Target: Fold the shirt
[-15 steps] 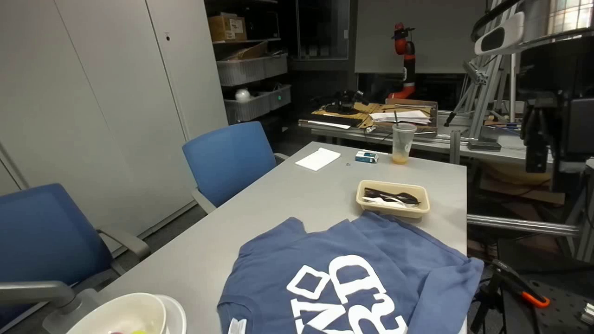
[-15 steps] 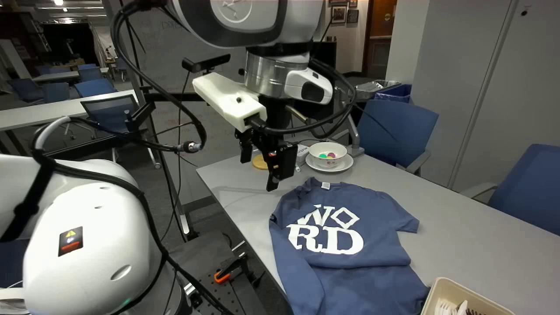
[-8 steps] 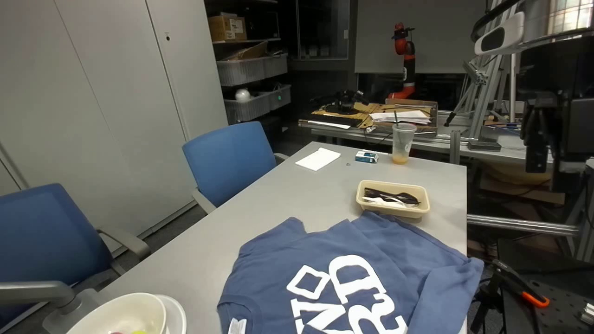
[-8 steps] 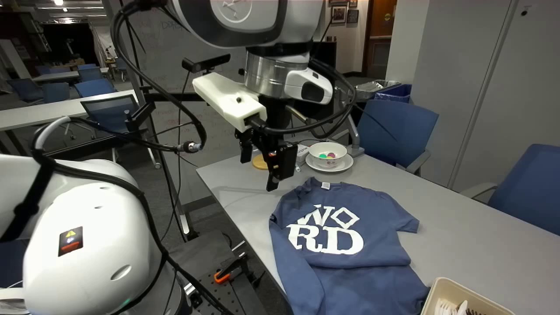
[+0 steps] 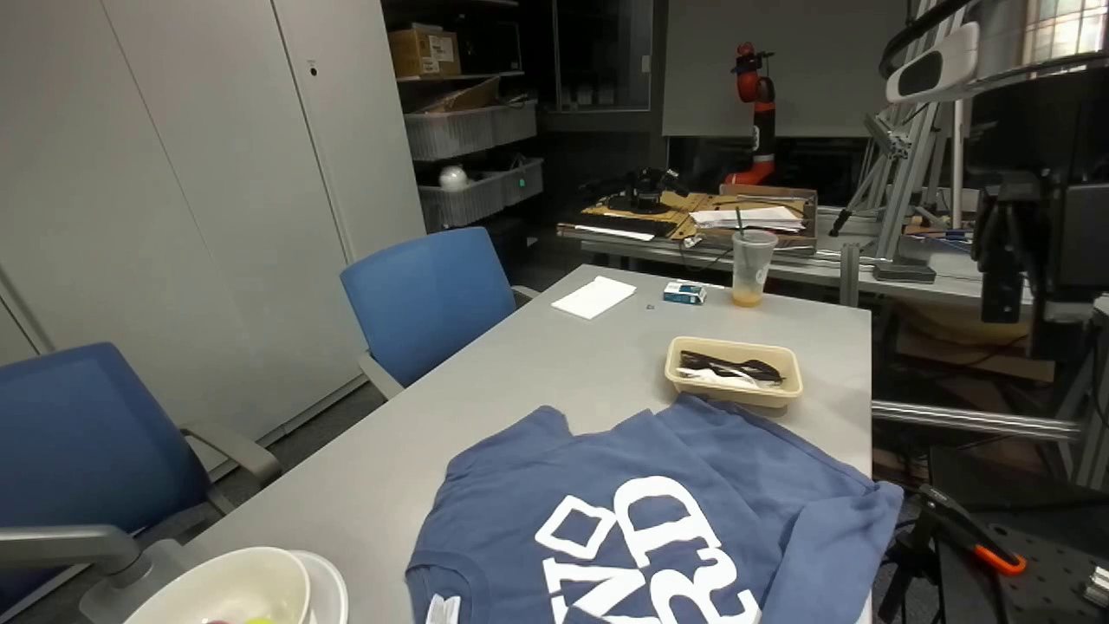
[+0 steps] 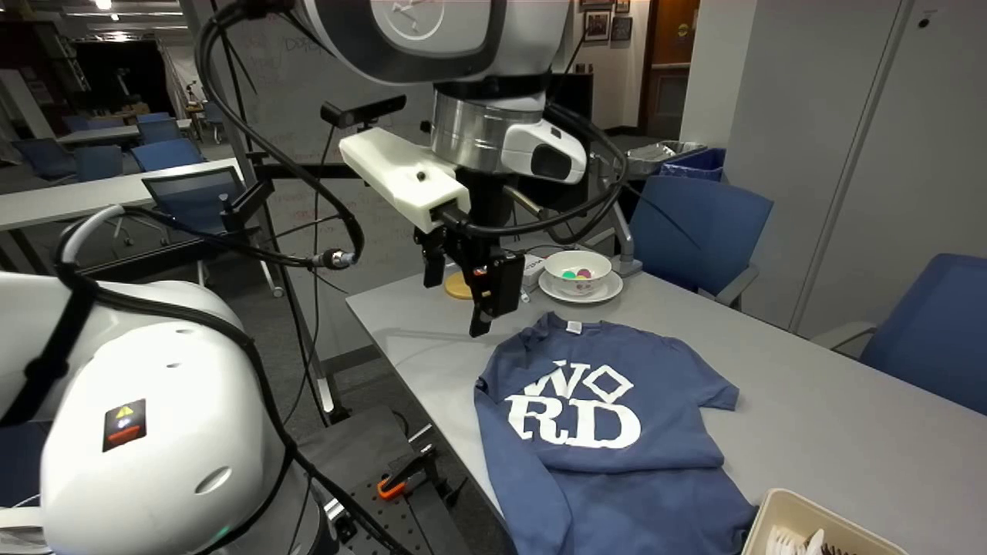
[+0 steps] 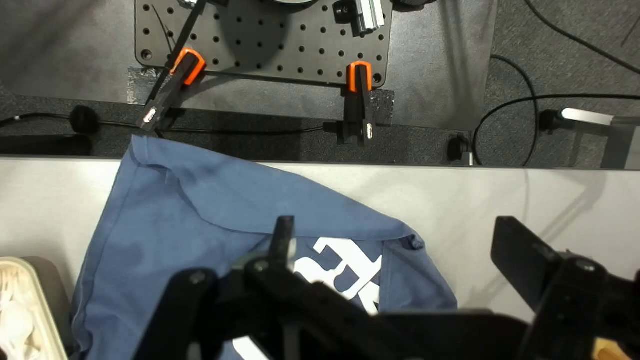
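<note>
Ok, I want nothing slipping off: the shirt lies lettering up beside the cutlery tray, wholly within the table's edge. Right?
No, in the wrist view one corner of the shirt juts beyond the table. It does lie lettering up beside the cutlery tray.

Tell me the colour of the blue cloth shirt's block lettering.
The block lettering is white, showing best in an exterior view.

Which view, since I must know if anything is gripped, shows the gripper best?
The wrist view: the gripper is large, its fingers spread wide, nothing held between. In an exterior view it hangs smaller, jaws apart. Also in an exterior view, it is a dark shape near the right edge, opening hard to judge.
</note>
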Controlling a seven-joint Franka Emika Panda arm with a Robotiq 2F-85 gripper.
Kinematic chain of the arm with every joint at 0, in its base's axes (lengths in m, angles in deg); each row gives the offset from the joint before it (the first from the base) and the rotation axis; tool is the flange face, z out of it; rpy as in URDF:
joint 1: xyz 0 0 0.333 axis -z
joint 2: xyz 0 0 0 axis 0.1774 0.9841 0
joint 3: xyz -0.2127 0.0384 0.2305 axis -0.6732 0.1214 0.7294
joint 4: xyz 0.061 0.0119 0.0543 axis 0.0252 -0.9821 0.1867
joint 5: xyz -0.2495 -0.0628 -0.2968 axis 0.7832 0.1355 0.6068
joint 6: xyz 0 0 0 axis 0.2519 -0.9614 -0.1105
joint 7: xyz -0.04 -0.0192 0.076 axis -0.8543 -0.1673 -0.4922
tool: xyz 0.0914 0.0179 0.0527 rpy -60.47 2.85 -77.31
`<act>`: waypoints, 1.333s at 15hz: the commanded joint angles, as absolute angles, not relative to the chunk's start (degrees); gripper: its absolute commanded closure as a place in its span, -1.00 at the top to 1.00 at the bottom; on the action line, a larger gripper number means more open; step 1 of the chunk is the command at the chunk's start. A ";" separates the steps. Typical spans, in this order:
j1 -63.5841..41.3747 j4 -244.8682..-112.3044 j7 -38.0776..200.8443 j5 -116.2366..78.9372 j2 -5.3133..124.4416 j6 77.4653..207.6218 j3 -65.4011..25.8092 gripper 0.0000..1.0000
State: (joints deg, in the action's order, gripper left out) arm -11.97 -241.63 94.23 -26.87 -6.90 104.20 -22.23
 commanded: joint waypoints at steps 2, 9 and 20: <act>-11.31 -241.54 94.65 -27.21 -6.81 104.08 -21.70 1.00; -11.31 -241.54 94.65 -27.21 -6.81 104.08 -21.70 1.00; -8.25 -240.31 93.73 -23.88 -3.08 113.81 -22.33 1.00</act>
State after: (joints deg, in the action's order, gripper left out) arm -10.74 -241.56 94.02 -25.74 -5.34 109.65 -22.25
